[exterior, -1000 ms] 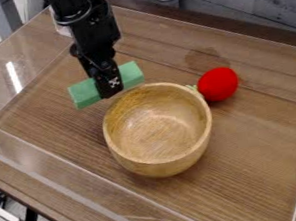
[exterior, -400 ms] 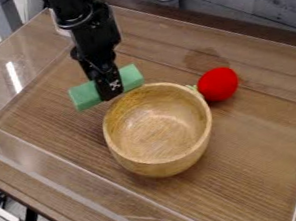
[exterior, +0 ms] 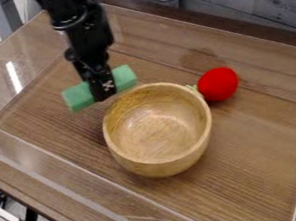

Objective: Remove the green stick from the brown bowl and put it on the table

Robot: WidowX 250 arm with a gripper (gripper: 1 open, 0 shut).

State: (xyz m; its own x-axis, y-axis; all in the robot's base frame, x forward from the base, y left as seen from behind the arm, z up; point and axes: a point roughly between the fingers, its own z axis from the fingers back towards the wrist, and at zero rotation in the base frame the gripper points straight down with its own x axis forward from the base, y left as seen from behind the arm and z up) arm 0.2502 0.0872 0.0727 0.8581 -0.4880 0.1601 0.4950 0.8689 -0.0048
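Observation:
The green stick (exterior: 82,94) hangs level just above the table (exterior: 250,161), left of and behind the brown bowl (exterior: 158,128). My gripper (exterior: 101,86) points straight down and is shut on the stick's middle, its black fingers crossing the mint-green block. The bowl stands upright with nothing inside it. I cannot tell whether the stick's underside touches the tabletop.
A red ball (exterior: 217,83) lies on the table just right of and behind the bowl. Low clear acrylic walls (exterior: 66,197) border the tabletop on the front and left sides. The arm (exterior: 70,21) rises towards the upper left.
The gripper with the green stick has shifted slightly left, away from the bowl's rim. The bowl and ball have not moved.

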